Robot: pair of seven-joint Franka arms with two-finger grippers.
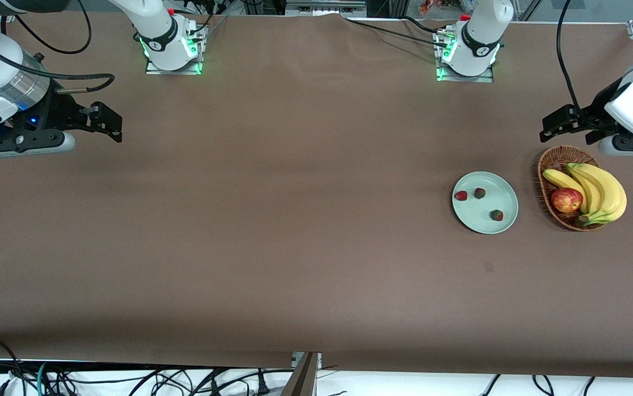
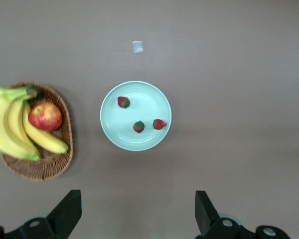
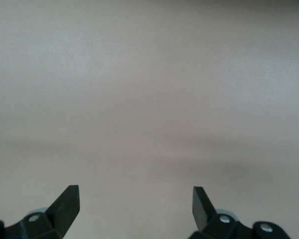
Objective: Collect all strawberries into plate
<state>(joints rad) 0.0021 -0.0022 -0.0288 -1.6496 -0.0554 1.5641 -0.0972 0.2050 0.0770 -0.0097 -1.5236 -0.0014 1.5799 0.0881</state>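
The pale mint-green plate (image 1: pixel 501 192) lies on the brown table toward the left arm's end and holds three small red strawberries: one (image 1: pixel 461 196), one (image 1: pixel 479 193) and one (image 1: pixel 496 215). The plate (image 2: pixel 149 97) and its three berries (image 2: pixel 123 102), (image 2: pixel 138 127), (image 2: pixel 160 124) also show in the left wrist view. My left gripper (image 1: pixel 549 127) is open and empty, up in the air over the table beside the wicker basket. My right gripper (image 1: pixel 108 122) is open and empty, raised over bare table at the right arm's end; its wrist view shows only tablecloth.
A brown wicker basket (image 1: pixel 549 165) with bananas (image 1: pixel 600 190) and a red apple (image 1: pixel 566 200) stands beside the plate, toward the left arm's end. A small pale scrap (image 2: pixel 137 47) lies on the cloth nearer the front camera than the plate.
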